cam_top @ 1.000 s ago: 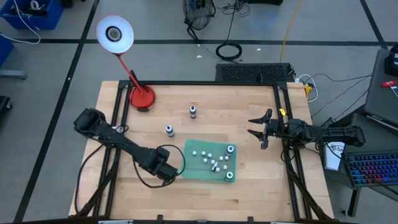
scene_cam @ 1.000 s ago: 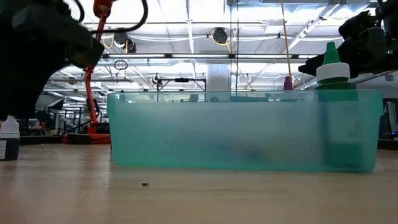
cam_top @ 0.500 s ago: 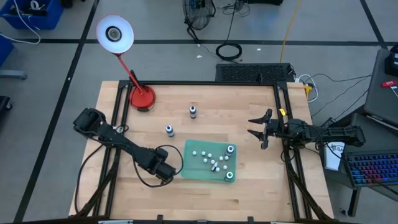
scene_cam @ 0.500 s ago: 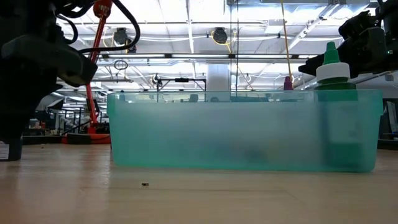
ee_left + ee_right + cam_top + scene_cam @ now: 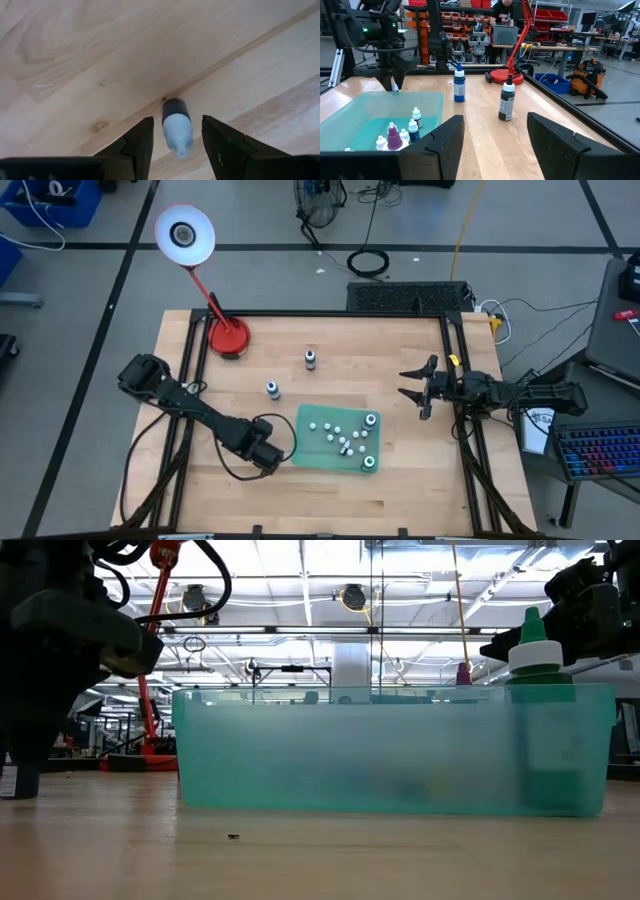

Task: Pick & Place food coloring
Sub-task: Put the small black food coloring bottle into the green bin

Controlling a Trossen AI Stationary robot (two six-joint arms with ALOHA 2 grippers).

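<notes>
The left gripper [image 5: 268, 457] hangs low over the wooden table [image 5: 400, 350], just beside the left wall of the green tray [image 5: 305, 452]. Its fingers [image 5: 141, 142] stand partly apart on either side of a small dark bottle with a white cap [image 5: 176, 126] that stands on the wood, not visibly touching it. Several food coloring bottles [image 5: 343, 440] sit inside the tray; a blue bottle [image 5: 272, 389] and a dark bottle [image 5: 310, 359] stand apart on the table. The right gripper [image 5: 417, 392] waits half open and empty near the right edge.
</notes>
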